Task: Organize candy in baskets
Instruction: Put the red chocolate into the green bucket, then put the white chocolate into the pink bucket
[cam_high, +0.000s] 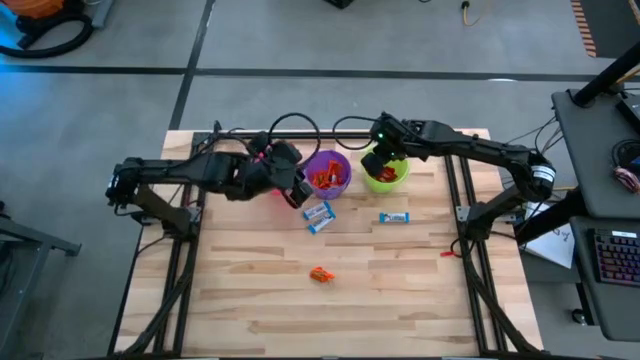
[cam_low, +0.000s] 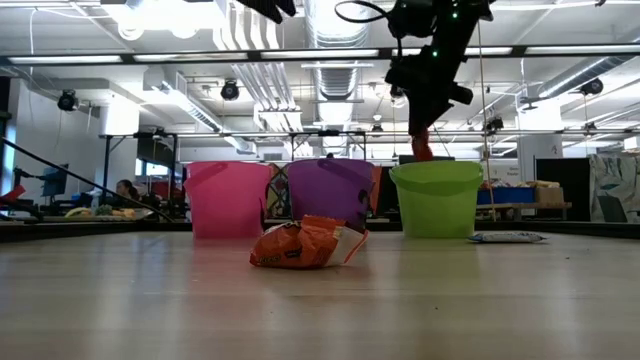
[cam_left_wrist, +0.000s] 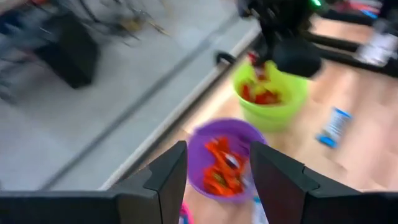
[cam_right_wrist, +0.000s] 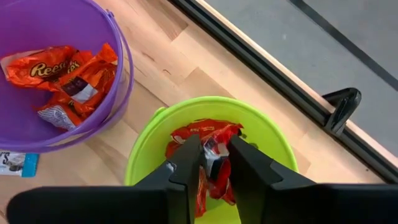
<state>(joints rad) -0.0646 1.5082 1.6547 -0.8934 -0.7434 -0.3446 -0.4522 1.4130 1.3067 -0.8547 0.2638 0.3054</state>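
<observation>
The purple bucket (cam_high: 327, 172) holds orange candies. The lime green bucket (cam_high: 385, 174) holds red ones. The pink bucket (cam_low: 227, 198) is mostly hidden under the left arm in the high view. My right gripper (cam_right_wrist: 214, 144) hangs above the green bucket (cam_right_wrist: 205, 118), shut on a red candy. My left gripper (cam_high: 297, 190) is open and empty, raised by the purple bucket's (cam_left_wrist: 221, 158) near-left side. On the table lie two blue-and-white candies (cam_high: 319, 218), a third (cam_high: 394, 217), and an orange candy (cam_high: 321, 274). My right gripper pinches a red wrapped candy (cam_right_wrist: 213, 158) between its two fingers (cam_right_wrist: 186, 165), coming from above and pointing down. The candy is lifted clear and hangs below the fingertips (cam_low: 423, 148), over the opening of the green bucket (cam_low: 436, 198).
The three buckets stand in a row near the table's far edge (cam_high: 330, 130). The near half of the wooden table holds only the orange candy (cam_low: 305, 243). Cables loop over the far edge behind the buckets.
</observation>
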